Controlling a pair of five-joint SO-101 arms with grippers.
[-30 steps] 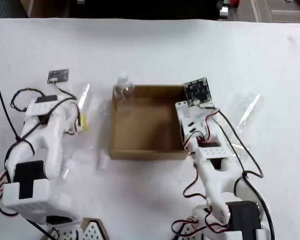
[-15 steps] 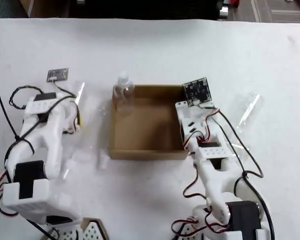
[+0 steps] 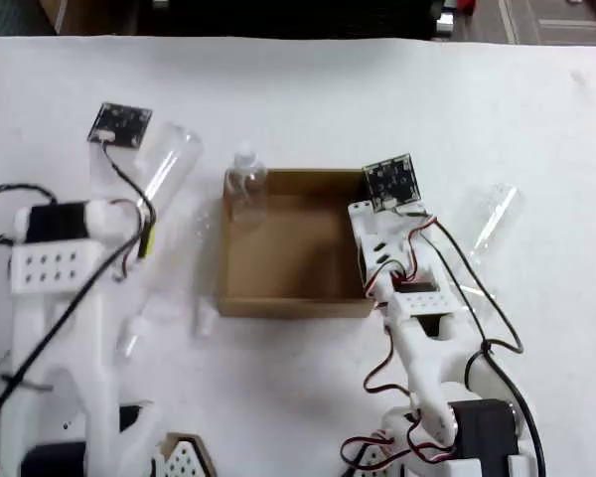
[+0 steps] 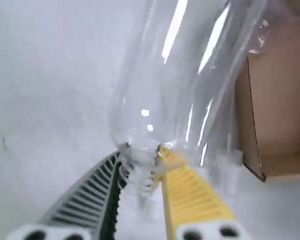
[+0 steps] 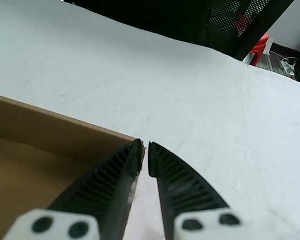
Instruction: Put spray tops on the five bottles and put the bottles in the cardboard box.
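Left gripper [image 4: 140, 167] jaws pinched on threaded neck of clear plastic bottle [image 3: 169, 159]; bottle tilted, beside brown cardboard box [image 3: 288, 304]. Likely light, slick, crushable; neck is the stiffest hold. Right gripper [image 5: 144, 159] jaws closed, empty.

We see the left gripper [image 4: 140, 167] has risen off the table, lifting a bottle [image 4: 190, 75] clamped by its neck.

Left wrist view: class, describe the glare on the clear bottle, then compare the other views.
Left wrist view: white streaks of glare run along the clear bottle held by the left gripper; high view: a paler sheen on it; right wrist view: matte table, no glare.
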